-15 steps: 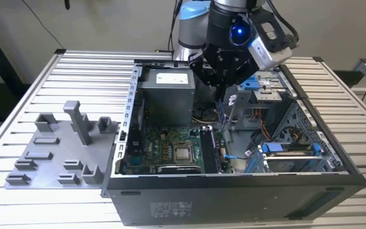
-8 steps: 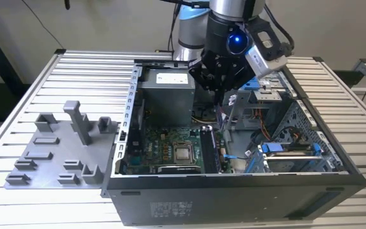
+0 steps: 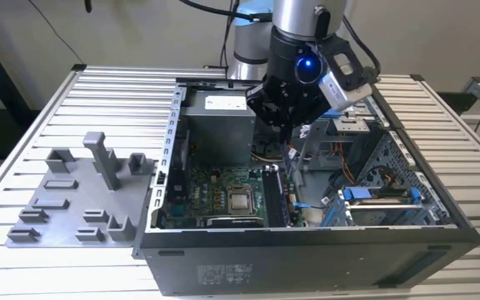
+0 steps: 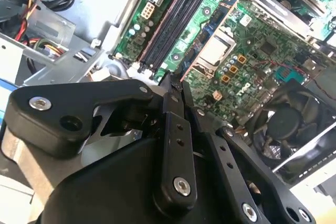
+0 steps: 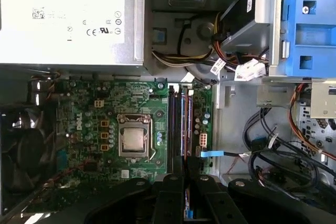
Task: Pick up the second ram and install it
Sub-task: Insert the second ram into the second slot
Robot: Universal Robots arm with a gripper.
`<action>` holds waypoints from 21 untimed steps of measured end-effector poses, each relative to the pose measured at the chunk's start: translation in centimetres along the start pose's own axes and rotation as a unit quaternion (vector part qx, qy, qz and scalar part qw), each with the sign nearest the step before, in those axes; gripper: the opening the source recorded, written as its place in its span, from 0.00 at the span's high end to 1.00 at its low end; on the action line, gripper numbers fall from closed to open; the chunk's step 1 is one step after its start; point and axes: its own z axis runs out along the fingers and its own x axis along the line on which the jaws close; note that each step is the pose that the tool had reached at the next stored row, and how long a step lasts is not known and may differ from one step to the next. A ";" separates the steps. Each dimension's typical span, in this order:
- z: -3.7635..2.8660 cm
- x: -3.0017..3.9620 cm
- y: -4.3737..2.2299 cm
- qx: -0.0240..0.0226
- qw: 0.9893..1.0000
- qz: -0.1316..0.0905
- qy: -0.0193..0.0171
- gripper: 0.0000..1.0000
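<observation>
The gripper hangs inside the computer case, just above the long memory slots. Its jaws look pressed together, and I see a ram stick pinched between them. The slots run along the edge of the green motherboard that is far from the fan. One end of them is near the power supply.

The long dark stick in the jaws is above those slots, and I take it for the second ram. It is not in them yet. The grey tray beside the case holds no stick.

I think the job in hand is bringing the ram over its slot and lowering it in. To do that well, the tips should bring the stick straight down into its slot, not off to one side. The push should be soft and even, so the stick stands upright and both end clips snap. The tips should keep clear of the loose wires near the slots.
</observation>
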 end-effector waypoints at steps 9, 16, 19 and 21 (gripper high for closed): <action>1.29 0.33 -0.13 -0.001 1.000 -0.006 -0.001 0.86; 2.55 0.58 -0.36 -0.002 1.000 -0.008 0.000 0.86; 3.09 0.62 -0.36 -0.001 1.000 -0.005 -0.001 0.86; 3.45 0.64 -0.47 -0.001 1.000 -0.003 -0.001 0.86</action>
